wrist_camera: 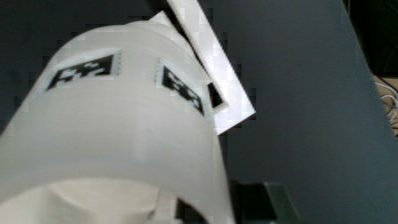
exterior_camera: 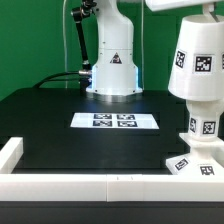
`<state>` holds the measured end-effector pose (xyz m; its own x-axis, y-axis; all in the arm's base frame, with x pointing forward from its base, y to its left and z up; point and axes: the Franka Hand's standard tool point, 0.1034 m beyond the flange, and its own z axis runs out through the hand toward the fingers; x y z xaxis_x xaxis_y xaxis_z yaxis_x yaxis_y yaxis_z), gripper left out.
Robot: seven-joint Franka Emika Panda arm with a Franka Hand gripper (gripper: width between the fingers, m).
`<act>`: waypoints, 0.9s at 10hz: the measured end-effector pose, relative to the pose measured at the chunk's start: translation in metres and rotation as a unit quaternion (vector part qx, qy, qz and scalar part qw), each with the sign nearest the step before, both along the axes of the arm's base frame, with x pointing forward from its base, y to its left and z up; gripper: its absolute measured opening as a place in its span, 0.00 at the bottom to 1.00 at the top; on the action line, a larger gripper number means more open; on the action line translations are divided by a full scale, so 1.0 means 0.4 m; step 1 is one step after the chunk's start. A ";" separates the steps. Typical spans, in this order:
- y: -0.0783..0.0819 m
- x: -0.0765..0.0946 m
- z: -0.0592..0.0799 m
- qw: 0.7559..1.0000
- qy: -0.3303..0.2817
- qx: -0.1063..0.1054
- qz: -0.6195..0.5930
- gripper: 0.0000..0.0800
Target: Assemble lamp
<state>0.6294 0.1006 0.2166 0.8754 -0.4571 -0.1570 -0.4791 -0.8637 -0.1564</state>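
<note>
The white cone-shaped shade (exterior_camera: 198, 62) hangs at the exterior view's right, its lower rim right over the tagged bulb (exterior_camera: 204, 127). I cannot tell whether they touch. The bulb stands on the flat square base (exterior_camera: 193, 166) near the front rail. My gripper (exterior_camera: 190, 8) reaches down from the top edge and is shut on the shade's upper part. In the wrist view the shade (wrist_camera: 125, 120) fills most of the picture. One dark finger (wrist_camera: 267, 200) shows beside it. The other finger is inside the shade's open end.
The marker board (exterior_camera: 115, 121) lies flat in the middle of the black table and shows past the shade in the wrist view (wrist_camera: 217, 75). A white rail (exterior_camera: 80, 186) runs along the front and left edges. The robot's base (exterior_camera: 112, 65) stands at the back.
</note>
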 end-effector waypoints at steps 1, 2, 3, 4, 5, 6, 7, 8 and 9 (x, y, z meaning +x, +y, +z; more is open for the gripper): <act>0.000 -0.001 -0.006 1.000 -0.002 -0.001 -0.001 0.06; 0.007 -0.004 -0.012 1.000 -0.003 -0.002 0.000 0.06; 0.019 -0.008 -0.023 1.000 -0.007 -0.004 0.001 0.06; 0.031 -0.013 -0.036 1.000 -0.010 -0.006 0.002 0.06; 0.040 -0.020 -0.051 1.000 -0.013 -0.007 0.004 0.06; 0.047 -0.027 -0.068 1.000 -0.015 -0.010 0.006 0.06; 0.053 -0.031 -0.082 1.000 -0.018 -0.011 0.006 0.06; 0.054 -0.034 -0.098 1.000 -0.022 -0.014 0.006 0.06; 0.052 -0.041 -0.114 1.000 -0.019 -0.015 0.006 0.06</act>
<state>0.6131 0.1212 0.1712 0.8856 -0.4514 -0.1092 -0.4635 -0.8736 -0.1480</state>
